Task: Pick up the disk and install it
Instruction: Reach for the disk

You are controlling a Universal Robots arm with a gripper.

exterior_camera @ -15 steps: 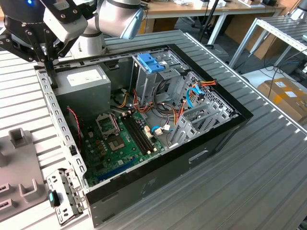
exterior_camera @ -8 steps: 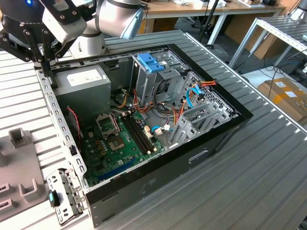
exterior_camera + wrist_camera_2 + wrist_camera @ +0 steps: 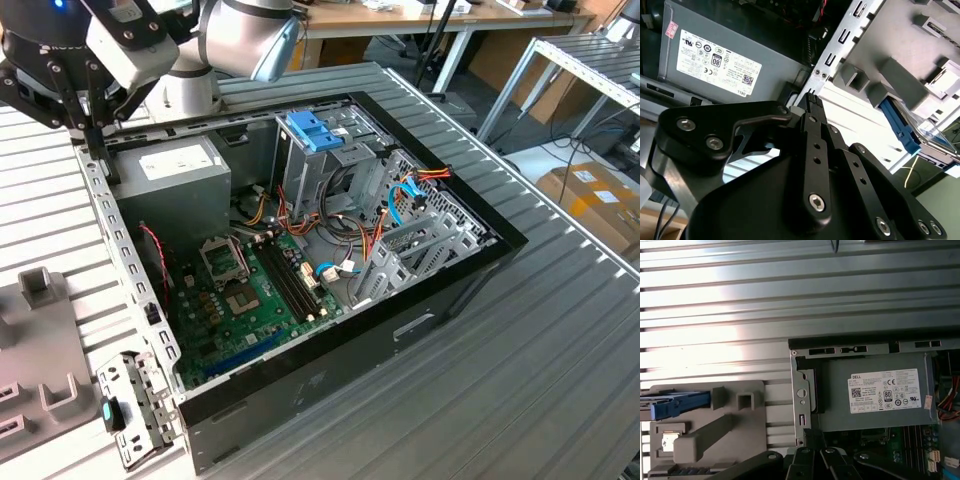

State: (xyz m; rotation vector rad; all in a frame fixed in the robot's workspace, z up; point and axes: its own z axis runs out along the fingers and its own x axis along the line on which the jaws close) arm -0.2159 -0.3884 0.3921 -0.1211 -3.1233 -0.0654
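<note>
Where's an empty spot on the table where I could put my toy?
The slatted table is bare beside the computer case, along its black side and out to the exterior view's right. Crowded: inside the case, full of cables and the drive cage; on the exterior view's left, the grey fixture takes the table.

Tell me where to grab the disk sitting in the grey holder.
Probably pinch the disk across its thin body at the blue-framed edge, coming down from above. That edge seems to face up out of the grey holder, whose raised blocks appear to crowd its sides.
</note>
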